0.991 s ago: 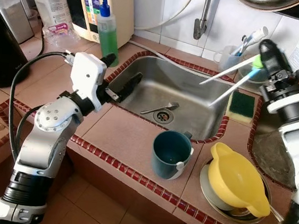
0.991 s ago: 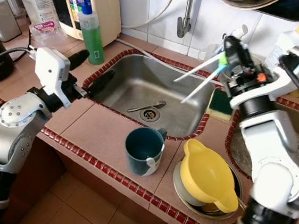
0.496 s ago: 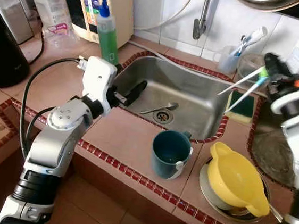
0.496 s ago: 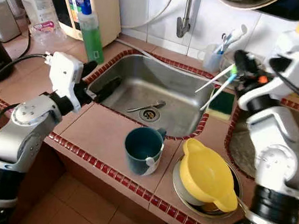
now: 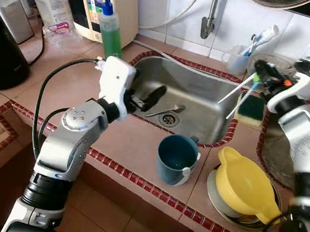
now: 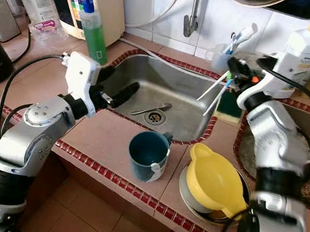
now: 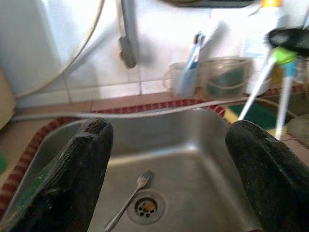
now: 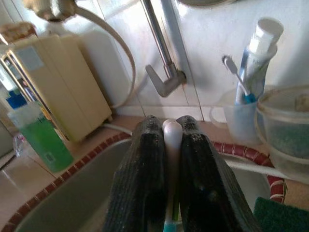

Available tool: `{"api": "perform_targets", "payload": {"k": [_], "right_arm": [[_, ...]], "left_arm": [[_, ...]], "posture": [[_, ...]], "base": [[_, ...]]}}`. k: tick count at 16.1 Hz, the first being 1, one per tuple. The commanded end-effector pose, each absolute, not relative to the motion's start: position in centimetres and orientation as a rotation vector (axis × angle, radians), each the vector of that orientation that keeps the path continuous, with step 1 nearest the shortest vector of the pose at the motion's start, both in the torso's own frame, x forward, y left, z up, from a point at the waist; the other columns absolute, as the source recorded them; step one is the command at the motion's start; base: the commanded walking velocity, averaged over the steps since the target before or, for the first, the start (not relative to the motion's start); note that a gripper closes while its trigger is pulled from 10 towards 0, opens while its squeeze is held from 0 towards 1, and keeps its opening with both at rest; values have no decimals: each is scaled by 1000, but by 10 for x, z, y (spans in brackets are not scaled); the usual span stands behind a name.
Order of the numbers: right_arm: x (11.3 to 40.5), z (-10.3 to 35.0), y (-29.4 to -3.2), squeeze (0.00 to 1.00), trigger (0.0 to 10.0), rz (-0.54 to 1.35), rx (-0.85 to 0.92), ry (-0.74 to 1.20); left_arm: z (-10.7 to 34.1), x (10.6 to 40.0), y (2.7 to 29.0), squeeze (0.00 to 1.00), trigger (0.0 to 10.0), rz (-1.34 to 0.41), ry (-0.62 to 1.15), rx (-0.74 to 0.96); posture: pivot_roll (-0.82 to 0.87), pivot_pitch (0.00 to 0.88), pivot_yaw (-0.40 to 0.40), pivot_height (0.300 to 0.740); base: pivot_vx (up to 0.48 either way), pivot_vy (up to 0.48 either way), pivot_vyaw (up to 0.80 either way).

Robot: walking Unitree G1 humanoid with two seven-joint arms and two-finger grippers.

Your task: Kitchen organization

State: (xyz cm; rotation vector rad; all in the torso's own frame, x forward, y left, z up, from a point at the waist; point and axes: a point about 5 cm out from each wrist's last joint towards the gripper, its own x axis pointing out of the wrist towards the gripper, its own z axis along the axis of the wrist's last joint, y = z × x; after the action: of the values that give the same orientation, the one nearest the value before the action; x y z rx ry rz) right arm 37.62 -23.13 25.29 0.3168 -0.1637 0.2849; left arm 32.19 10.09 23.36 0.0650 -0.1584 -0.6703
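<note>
Two toothbrushes (image 5: 239, 93) pinched in the right end effector (image 5: 260, 69), upper right of the left eye view, slanting over the sink (image 5: 202, 93). Left end effector (image 5: 146, 95) spread at centre, above the sink's near rim. Fork (image 7: 126, 202) by the drain, low in the left wrist view, between spread fingers (image 7: 82, 164). Fingers (image 8: 145, 183) clamped on a toothbrush handle (image 8: 172, 137), centre of the right wrist view; cup (image 8: 241, 118) at right.

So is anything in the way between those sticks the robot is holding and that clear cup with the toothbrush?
Nothing visible. The right gripper holds two white sticks over the sink's right end, and the clear cup stands just behind on the counter, with open air between them.
</note>
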Motion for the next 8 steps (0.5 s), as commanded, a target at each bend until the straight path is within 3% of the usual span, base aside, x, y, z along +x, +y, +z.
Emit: {"api": "perform_targets", "payload": {"k": [1,8], "right_arm": [[380,257,-233,0,10000,295,290,-169],[403,245,-219,0,10000,337,283,-69]], "left_arm": [[233,317,96,0,10000,-701,-149,69],[224,300,79,0,10000,-753,-91,52]], "posture": [[-300,123,49,740],[-286,149,29,740]], "base": [[0,0,0],[0,0,0]]}}
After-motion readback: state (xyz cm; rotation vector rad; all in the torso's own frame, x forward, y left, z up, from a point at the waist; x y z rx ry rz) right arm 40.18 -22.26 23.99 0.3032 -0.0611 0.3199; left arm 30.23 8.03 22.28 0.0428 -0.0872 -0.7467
